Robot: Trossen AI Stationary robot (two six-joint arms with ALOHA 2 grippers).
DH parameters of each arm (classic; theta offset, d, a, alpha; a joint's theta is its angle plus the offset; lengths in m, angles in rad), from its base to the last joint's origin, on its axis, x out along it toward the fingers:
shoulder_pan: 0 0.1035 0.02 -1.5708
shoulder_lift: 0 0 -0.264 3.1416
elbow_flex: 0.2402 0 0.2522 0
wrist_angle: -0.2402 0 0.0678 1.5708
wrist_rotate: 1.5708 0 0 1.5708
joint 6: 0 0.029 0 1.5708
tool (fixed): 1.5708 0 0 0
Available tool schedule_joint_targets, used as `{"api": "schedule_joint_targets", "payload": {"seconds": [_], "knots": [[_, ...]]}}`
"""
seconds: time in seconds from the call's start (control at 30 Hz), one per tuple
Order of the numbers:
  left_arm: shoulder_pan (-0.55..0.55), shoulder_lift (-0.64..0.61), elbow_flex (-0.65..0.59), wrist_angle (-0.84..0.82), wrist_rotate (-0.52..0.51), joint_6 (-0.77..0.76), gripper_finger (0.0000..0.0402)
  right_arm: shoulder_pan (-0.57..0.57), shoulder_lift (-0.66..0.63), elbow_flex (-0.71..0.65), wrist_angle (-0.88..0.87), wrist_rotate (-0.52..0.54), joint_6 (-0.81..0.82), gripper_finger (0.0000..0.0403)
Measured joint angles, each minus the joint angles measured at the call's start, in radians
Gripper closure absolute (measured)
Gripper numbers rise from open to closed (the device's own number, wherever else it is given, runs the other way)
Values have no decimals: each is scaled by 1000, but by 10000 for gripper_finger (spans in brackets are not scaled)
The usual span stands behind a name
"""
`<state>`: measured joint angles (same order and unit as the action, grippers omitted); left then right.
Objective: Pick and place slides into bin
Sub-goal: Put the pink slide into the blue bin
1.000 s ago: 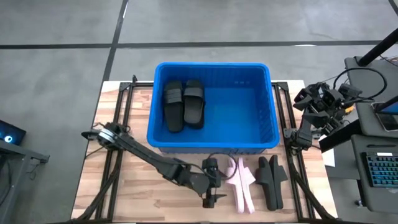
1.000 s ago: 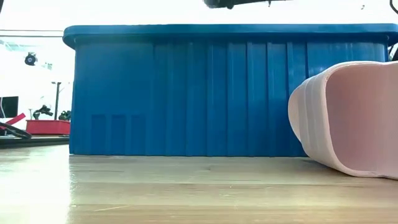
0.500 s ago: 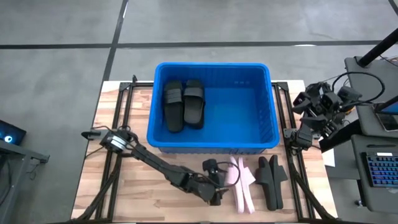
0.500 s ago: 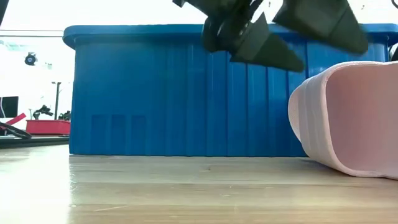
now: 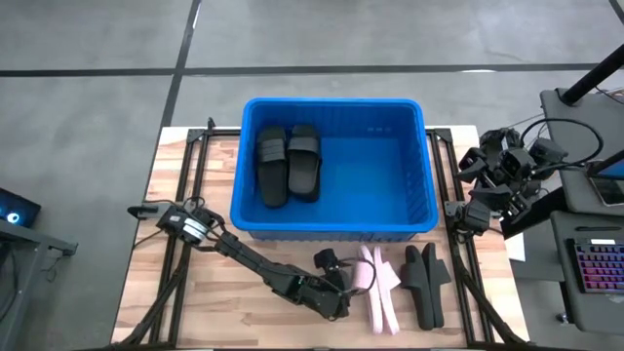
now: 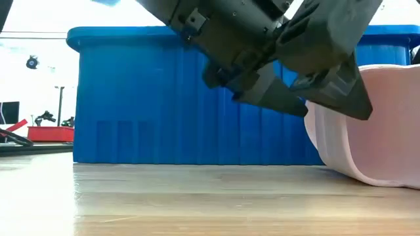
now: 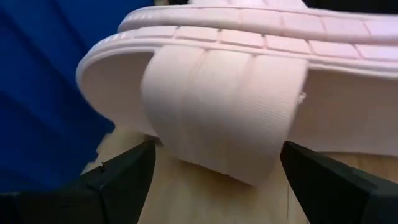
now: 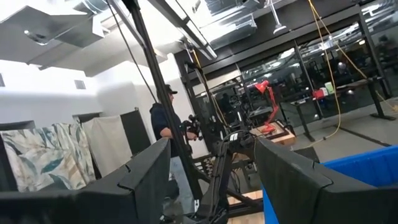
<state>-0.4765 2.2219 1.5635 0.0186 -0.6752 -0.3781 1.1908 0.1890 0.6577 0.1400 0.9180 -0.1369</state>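
Note:
The pale pink slide (image 5: pixel 378 285) lies on its side on the table, just in front of the blue bin (image 5: pixel 419 210), with its broad strap (image 7: pixel 224 118) facing my left gripper. My left gripper (image 5: pixel 341 288) is low over the table and open. Its fingers (image 7: pixel 121 180) stand on either side of the strap without touching it. It also shows in the low view (image 6: pixel 335 111), beside the pink slide (image 6: pixel 387 131). Two black slides (image 5: pixel 288 161) lie in the bin's left part. My right gripper (image 8: pixel 214 180) is open, held high past the table's right edge.
Black slides (image 5: pixel 426 283) lie on their sides to the right of the pink one. The bin's near wall (image 6: pixel 197 98) stands close behind my left gripper. A person (image 8: pixel 168 134) stands in the room beyond the table. Bare wood lies at the table's near left (image 5: pixel 195 302).
My left gripper has come down toward the table and gone a little toward the pink slide, staying open; in the low view it has dropped from above into full view. The slides have not moved.

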Motion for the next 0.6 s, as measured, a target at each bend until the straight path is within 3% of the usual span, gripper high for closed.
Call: {"api": "schedule_joint_targets", "payload": {"seconds": [0.2,0.6], "knots": [[15,0,0,1,-1,-36,129,0,5,0,0,0,7,179],[34,0,-2,-1,20,-50,382,0,5,0,1,0,32,179]]}}
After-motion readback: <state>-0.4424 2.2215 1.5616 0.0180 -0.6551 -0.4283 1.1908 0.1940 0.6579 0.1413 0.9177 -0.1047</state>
